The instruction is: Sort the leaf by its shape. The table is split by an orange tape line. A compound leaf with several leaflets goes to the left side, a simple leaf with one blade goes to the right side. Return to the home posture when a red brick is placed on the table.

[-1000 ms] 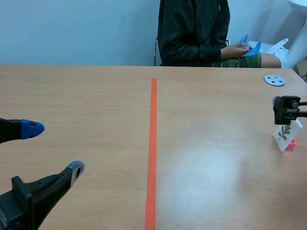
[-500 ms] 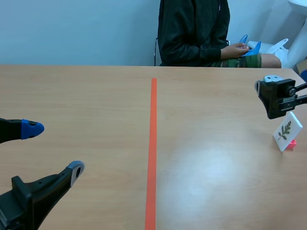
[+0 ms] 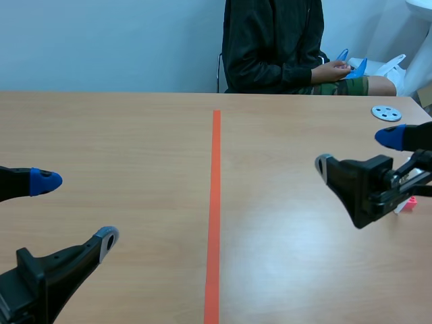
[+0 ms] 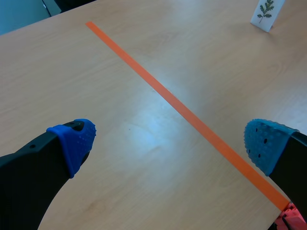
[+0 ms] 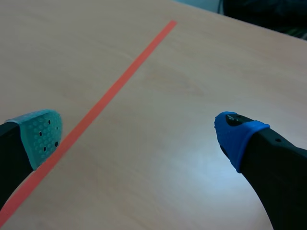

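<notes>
A white card with a picture of a compound leaf (image 4: 266,12) stands upright on the right side of the orange tape line (image 3: 215,202), far ahead of my left gripper (image 4: 169,141). In the scene view my right arm hides most of the card, and only its pink base (image 3: 410,201) shows. My right gripper (image 3: 357,151) hangs open and holds nothing, left of the card, over the right half of the table. My left gripper (image 3: 76,209) is open and holds nothing at the near left. The right wrist view shows my right gripper (image 5: 138,133) open above the tape line (image 5: 110,91).
A person sits across the table with hands (image 3: 334,69) on a blue thing. A grey disc with holes (image 3: 386,113) lies at the far right of the table. A white bag (image 3: 395,66) sits beyond the table edge.
My right arm has come away from the leaf card, swinging left and nearer, and now covers most of it. The card stays on the right side. The left arm has not moved.
</notes>
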Controlling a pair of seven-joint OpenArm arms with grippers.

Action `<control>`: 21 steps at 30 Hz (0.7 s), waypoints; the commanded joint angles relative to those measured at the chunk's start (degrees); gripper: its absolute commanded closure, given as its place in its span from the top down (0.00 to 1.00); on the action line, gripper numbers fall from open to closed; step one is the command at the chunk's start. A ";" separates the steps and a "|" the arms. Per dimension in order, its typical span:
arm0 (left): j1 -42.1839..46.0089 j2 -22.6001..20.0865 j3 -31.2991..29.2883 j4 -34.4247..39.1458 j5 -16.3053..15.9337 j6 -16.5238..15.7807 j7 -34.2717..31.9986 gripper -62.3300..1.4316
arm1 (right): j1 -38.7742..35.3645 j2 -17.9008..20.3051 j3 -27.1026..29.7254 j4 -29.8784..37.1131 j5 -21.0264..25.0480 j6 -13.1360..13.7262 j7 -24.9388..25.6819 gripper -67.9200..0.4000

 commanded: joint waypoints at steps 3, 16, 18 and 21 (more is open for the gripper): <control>-0.20 -0.31 0.22 0.39 -0.59 0.13 -0.81 1.00 | -1.49 0.37 -2.08 3.48 0.35 0.20 -0.57 1.00; -0.20 -0.31 0.22 0.39 -0.59 0.13 -0.81 1.00 | -3.13 -2.51 -8.46 5.35 -3.28 0.20 0.85 1.00; -0.20 -0.31 0.22 0.39 -0.59 0.13 -0.79 1.00 | -2.95 -2.54 -8.48 5.35 -3.26 0.15 1.05 1.00; -0.20 -0.31 0.22 0.39 -0.59 0.13 -0.81 1.00 | -2.97 -2.51 -8.48 5.35 -3.21 0.13 0.59 1.00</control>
